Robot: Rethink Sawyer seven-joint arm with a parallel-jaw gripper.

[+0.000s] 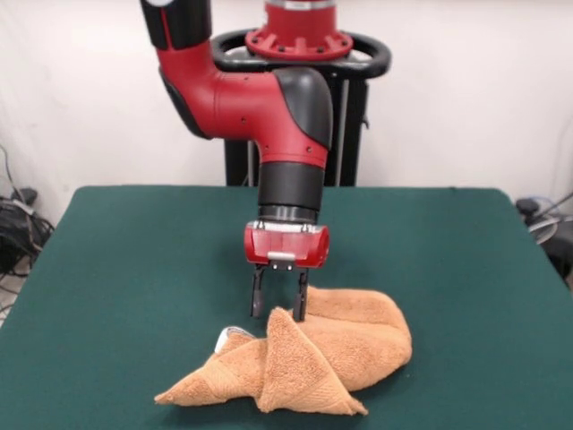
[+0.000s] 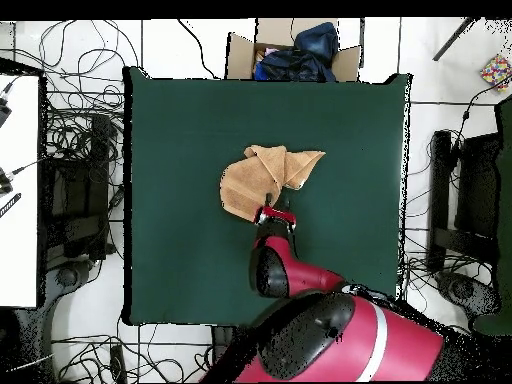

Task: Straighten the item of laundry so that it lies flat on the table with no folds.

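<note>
The hand towel [image 1: 304,358] is lying bunched and folded over itself near the middle of the dark green surface [image 1: 116,260] — far from flat. The end effector [image 1: 279,309] is hanging over the towel's rear edge, fingers widely parted with nothing visibly gripped between them. A good grasp is taking one layer at the peaked fold — then drawing outward, low and slow.

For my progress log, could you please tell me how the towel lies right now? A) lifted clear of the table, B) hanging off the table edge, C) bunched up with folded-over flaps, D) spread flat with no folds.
C: the towel sits crumpled on the table, with pointed flaps folded over, below the gripper.
</note>
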